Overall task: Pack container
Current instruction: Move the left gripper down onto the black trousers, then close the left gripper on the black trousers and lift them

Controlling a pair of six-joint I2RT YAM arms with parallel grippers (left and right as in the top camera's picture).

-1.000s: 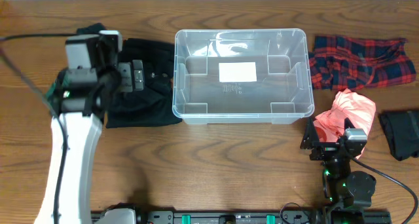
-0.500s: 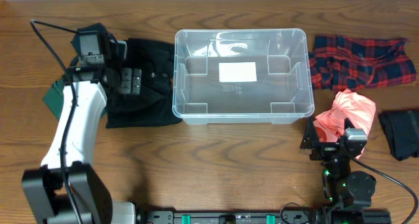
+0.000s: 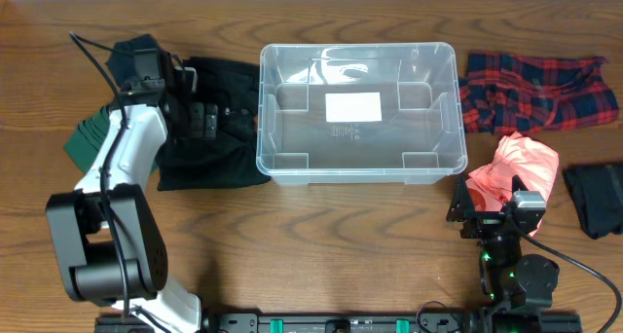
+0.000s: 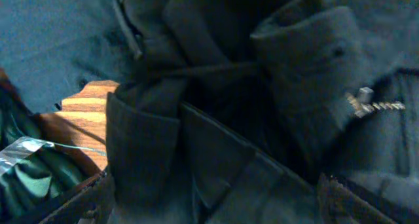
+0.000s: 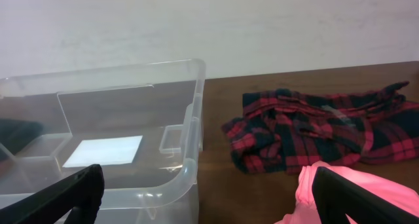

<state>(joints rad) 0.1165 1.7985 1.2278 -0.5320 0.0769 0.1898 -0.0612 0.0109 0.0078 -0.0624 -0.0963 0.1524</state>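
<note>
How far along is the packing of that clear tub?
Done: nothing; the container holds only its white label. In hand: the left gripper hangs open over the black garment, no grip yet; the right gripper sits open by the pink cloth. Left: those two, the plaid cloth, green cloth and far-right dark cloth lie outside it.

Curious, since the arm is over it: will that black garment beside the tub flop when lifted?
Probably floppy: the black garment lies in soft rumpled folds. Its layers look loosely stacked, so it would likely drape and unfold.
</note>
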